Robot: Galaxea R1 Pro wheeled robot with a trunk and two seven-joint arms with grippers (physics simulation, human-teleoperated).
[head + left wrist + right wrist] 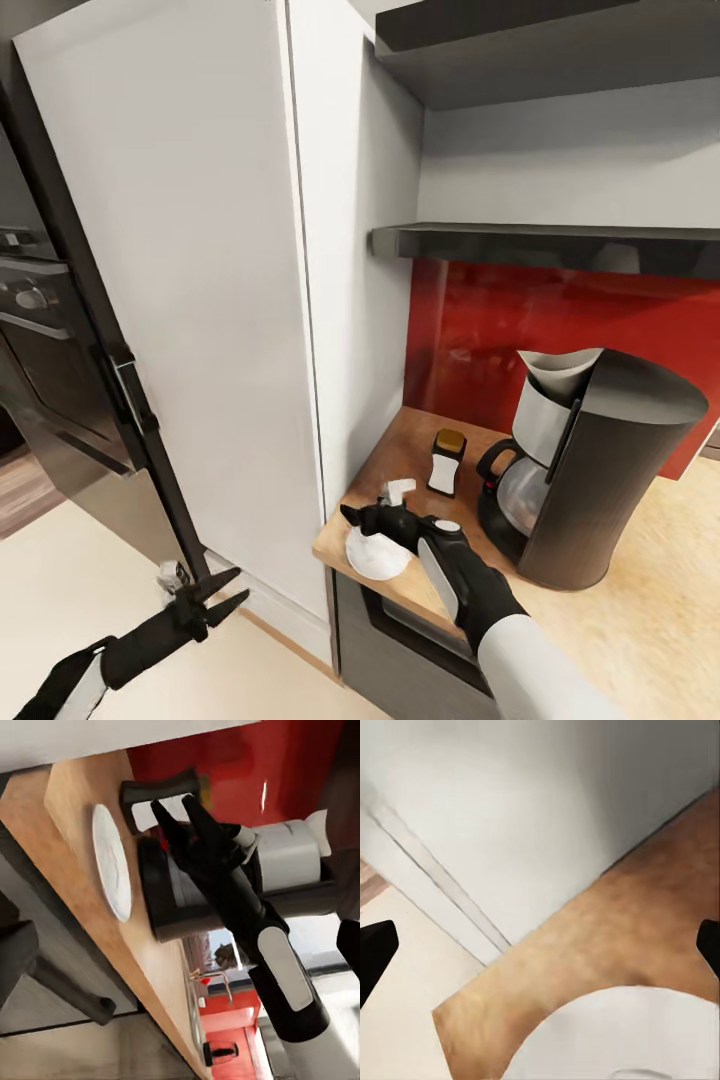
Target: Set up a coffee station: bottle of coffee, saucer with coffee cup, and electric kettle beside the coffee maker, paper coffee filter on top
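Jaws of both arms spread wide: right gripper (375, 517) over the saucer (376, 555) beside the coffee maker (590, 470), left gripper (226, 594) low.

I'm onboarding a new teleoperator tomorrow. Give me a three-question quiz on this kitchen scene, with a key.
1. True or false: a paper filter already sits on top of the coffee maker.
2. Which claw hovers over the saucer? A) left B) right
3. Fill in: the small bottle stands on the countertop between the tall white cabinet and the ____.

Key: 1 true; 2 B, the right claw, spread open above the saucer, while the left claw hangs by the cabinet; 3 coffee maker.
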